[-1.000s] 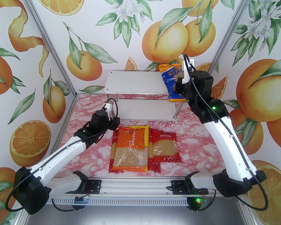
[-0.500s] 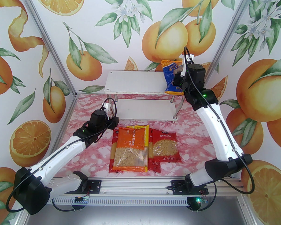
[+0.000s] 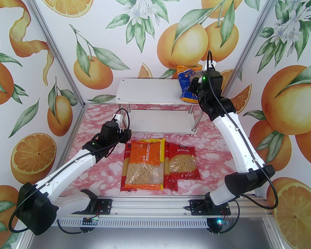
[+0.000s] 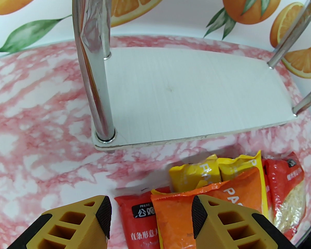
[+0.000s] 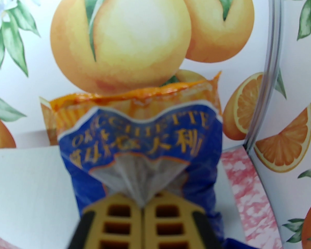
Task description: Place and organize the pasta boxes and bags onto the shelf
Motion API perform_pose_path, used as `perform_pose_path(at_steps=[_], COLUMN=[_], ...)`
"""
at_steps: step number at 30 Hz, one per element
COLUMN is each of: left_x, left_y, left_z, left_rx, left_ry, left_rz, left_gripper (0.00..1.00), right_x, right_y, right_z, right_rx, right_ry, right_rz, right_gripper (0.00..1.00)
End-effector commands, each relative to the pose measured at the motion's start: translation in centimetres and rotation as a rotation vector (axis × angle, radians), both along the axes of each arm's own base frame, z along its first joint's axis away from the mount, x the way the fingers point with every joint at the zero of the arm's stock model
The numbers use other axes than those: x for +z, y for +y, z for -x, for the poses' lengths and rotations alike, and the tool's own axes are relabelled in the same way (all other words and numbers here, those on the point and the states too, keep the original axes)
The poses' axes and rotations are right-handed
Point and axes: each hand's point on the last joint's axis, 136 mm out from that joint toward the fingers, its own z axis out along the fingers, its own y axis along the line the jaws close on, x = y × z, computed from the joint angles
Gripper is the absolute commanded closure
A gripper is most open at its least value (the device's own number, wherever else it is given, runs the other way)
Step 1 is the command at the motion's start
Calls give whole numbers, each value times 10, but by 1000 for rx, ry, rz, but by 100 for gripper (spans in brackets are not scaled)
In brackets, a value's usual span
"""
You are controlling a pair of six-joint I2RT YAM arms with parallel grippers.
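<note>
Pasta bag point(image 5: 145, 141) sits pinched inside right gripper point(image 5: 143, 203).

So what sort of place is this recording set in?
Probably a lab test booth, not a real pantry: orange-print wallpaper panels in aluminium framing, a pink marble-patterned tabletop, and two robot arms bolted to a rail facing a small two-tier shelf.

A second ago the blue bag point(image 3: 185, 83) hung in front of the right end of the shelf point(image 3: 150, 91), reaching down past the top board. It has since been carried farther back by the right arm's fingers point(image 5: 119, 214), and its bottom is now at the top board's right end. The right arm has stretched farther toward the back wall.
</note>
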Motion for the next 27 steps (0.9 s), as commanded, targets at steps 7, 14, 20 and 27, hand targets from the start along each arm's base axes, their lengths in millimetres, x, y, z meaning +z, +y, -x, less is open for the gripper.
perform_pose_path(at_steps=[7, 14, 20, 27], left_x=[-1, -5, -9, -9], left_y=[-2, -3, -2, 3], left_z=[-3, -3, -3, -2], left_rx=[-16, -22, -24, -13], left_ry=[10, 23, 32, 31], left_rz=[-4, -7, -4, -8], left_gripper=[43, 42, 41, 41], right_x=[-5, -30, -38, -3], right_y=[4, 12, 20, 22], right_z=[-2, -9, -13, 0], right_rx=[0, 21, 54, 102], right_ry=[-46, 9, 26, -61], right_rz=[-115, -149, -174, -200], right_gripper=[94, 54, 19, 9])
